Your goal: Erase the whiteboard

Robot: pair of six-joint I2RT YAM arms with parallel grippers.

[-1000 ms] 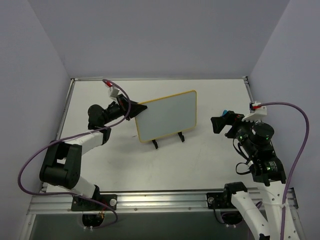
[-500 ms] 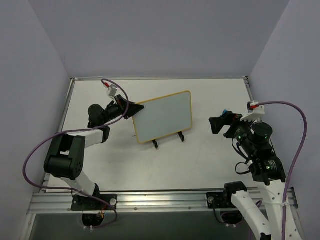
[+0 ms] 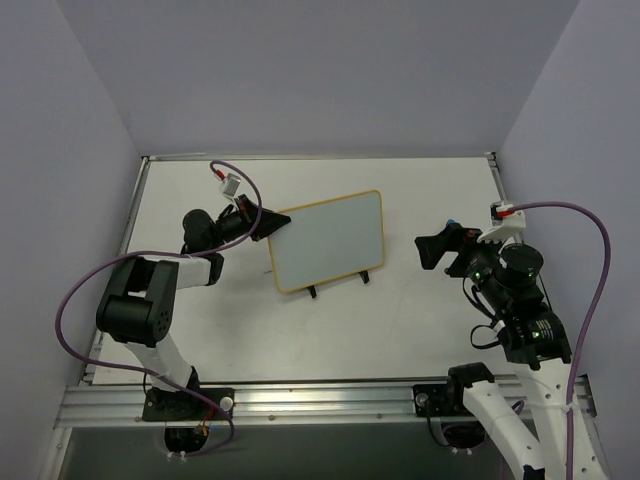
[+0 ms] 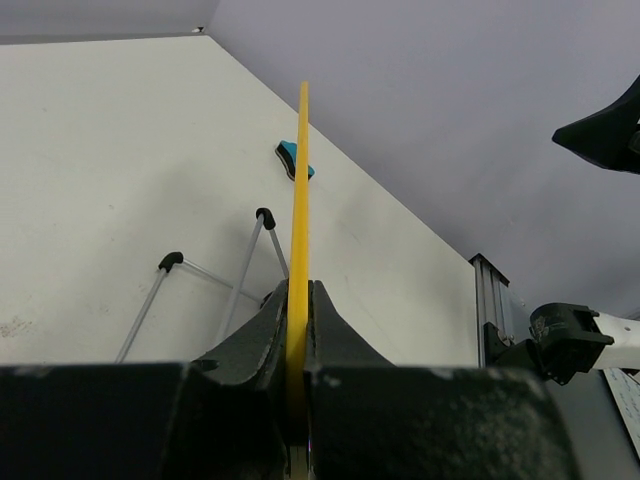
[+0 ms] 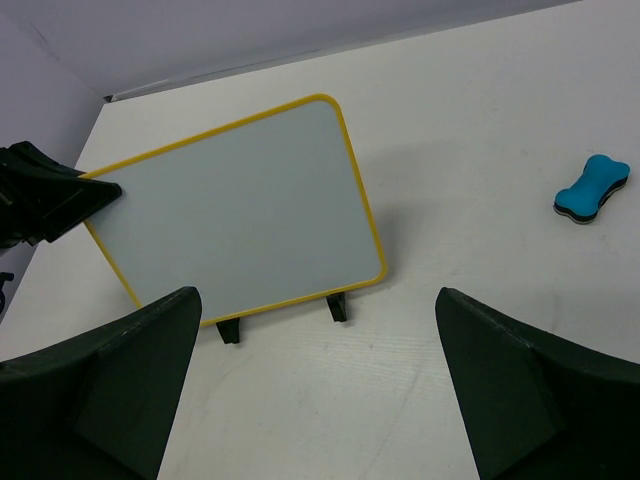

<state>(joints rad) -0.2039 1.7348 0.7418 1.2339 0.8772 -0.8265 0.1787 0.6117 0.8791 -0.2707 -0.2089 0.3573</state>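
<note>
Fingers of the left gripper (image 3: 262,222) were pinched on the left edge of the whiteboard (image 3: 328,238), which we saw propped on its stand (image 3: 312,291) in the middle of the table (image 3: 400,320), while the right gripper (image 3: 440,247) hung wide open and empty, well apart from its right edge.

A whiteboard (image 3: 325,240) stands on a stand (image 3: 312,290) mid-table (image 3: 400,320). The left gripper (image 3: 272,222) clasps its left edge. The right gripper (image 3: 440,248) sits well right of it. An eraser (image 5: 592,187) lies right of the board.
</note>
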